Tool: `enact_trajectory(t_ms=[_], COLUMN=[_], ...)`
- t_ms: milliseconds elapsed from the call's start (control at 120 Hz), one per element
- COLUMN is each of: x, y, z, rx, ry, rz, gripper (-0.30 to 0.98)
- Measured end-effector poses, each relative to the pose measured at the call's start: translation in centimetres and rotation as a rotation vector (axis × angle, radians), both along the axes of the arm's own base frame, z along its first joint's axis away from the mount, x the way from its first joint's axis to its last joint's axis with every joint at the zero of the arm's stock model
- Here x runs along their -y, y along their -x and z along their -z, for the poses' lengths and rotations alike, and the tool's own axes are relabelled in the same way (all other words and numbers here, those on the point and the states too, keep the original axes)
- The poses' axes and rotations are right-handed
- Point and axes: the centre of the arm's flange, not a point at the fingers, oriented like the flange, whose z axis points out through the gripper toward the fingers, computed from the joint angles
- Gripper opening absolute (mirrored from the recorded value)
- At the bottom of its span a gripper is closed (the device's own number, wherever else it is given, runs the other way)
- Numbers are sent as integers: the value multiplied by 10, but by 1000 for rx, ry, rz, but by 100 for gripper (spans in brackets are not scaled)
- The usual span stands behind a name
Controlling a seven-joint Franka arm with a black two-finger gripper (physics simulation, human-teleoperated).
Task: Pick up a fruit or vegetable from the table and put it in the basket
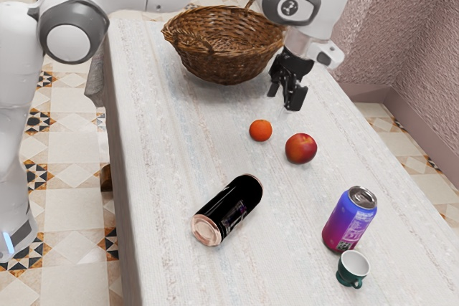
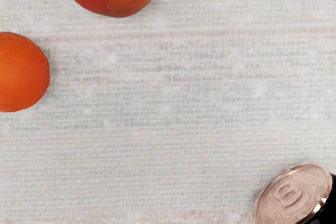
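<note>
Pincer (image 1: 284, 100) spread wide, it hangs over the tabletop (image 1: 165, 141) toward two o'clock in the exterior view. Reading that same view as a clock face, the orange (image 1: 260, 130) sits on the cloth close to the centre, with the larger red fruit (image 1: 300, 148) near it at its four o'clock. The wicker basket (image 1: 226, 55) stands at twelve. Toward six, a black can (image 1: 237, 202) lies on its side, coppery end pointing to seven; at four, a blue-and-purple can (image 1: 344, 220) stands upright, a green cup (image 1: 348, 274) just beside it.
</note>
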Motion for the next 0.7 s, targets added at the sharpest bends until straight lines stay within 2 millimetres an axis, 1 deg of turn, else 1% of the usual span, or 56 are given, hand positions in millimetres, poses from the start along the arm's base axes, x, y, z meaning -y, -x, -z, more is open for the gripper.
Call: enact_trajectory(t_ms=[100,200,250,417,475,525,558,642,700], x=[1,-1,1,-8,-9,-8,-9,-10,-11], y=[-6,-7,-4,-9,-19,-30,-42,-62,-71], z=[-6,-12,-19,-10,-1,-3,-4,1,8], rx=[55,86,102,96,93,113,133,156,158], ry=[3,5,4,15,11,9,9,12,18], rz=[-4,2,7,10,18,29,34,48,59], gripper=[69,69,69,69,69,69,69,69,69])
